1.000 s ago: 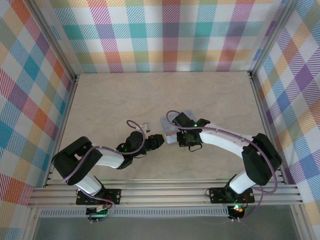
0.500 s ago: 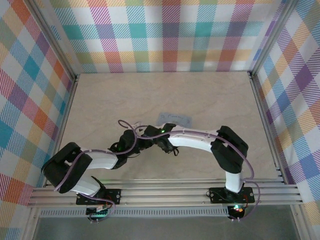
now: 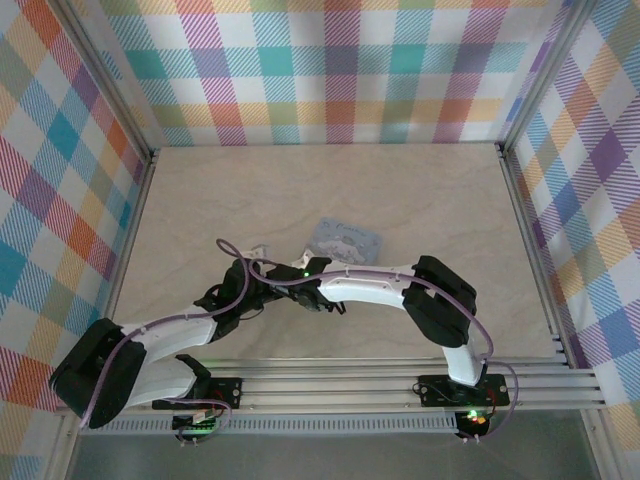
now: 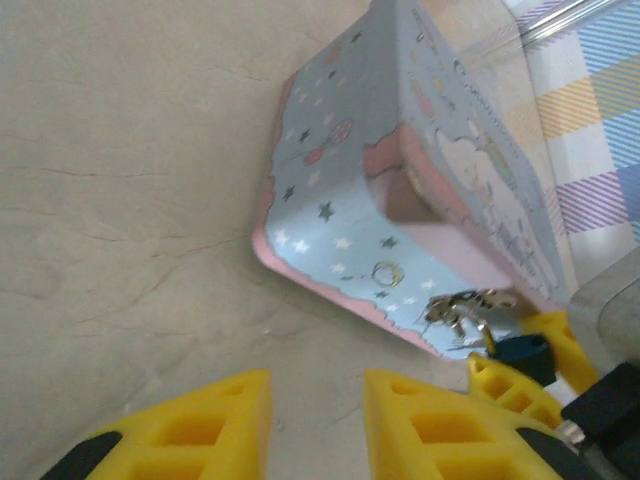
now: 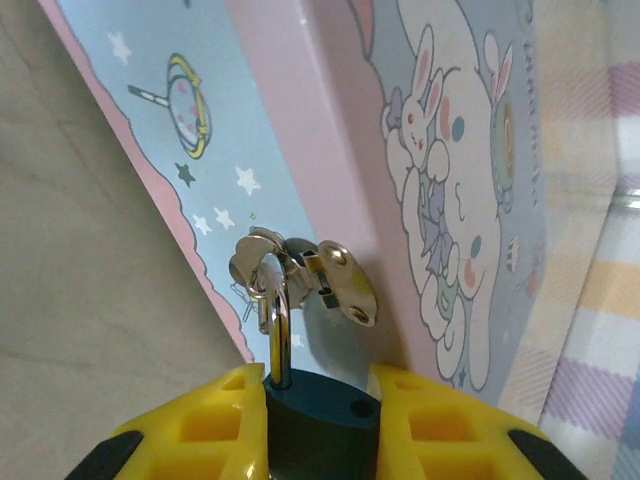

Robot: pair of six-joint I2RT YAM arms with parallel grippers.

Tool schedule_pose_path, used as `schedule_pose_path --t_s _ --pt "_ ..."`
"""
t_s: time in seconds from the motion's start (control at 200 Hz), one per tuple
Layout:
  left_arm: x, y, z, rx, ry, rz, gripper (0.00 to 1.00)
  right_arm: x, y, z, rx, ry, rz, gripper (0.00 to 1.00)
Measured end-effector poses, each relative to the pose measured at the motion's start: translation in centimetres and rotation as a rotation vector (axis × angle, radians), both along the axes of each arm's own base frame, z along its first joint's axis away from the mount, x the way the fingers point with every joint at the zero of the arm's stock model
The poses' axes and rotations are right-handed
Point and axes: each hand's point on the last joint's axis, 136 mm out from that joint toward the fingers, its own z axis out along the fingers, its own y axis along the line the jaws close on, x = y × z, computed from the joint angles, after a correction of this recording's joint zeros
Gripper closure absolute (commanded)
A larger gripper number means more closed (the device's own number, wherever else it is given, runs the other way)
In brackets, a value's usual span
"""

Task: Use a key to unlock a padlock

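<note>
Right gripper (image 5: 318, 392) clamped on the padlock (image 5: 320, 425) body, silver shackle (image 5: 280, 320) pointing up at the metal clasp, just beside the side wall of the pale blue cartoon box (image 5: 440, 150). Left gripper (image 4: 315, 420) fingers parted, empty, over the tan table (image 4: 120, 200), near the box corner.

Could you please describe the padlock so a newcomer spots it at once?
Find the pale blue cartoon box mid-table. Beside it, between the right arm's yellow fingers, sits the padlock. It has a small dark blue body and a silver loop, unlike the shiny metal bits above.
</note>
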Motion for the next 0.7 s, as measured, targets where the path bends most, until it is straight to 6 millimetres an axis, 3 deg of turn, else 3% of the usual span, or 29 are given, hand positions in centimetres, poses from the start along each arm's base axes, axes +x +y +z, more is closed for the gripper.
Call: schedule_pose_path --t_s 0.235,0.375,0.53,0.7 --pt "-1.9 1.1 -2.8 0.104 0.102 -0.037 0.64 0.7 -0.4 -3.0 -0.129 -0.045 0.163 1.00" --pt "-2.6 1.4 -3.5 0.157 0.150 -0.064 0.63 1.2 -0.3 -4.0 -0.190 -0.083 0.252 1.00" --pt "-3.4 2.1 -3.2 0.216 0.172 -0.090 0.62 1.6 0.5 -3.4 -0.156 -0.131 0.305 1.00" --pt "-3.8 3.3 -0.5 0.251 0.117 -0.077 0.61 1.9 2.2 -0.6 -0.066 -0.193 0.382 1.00"
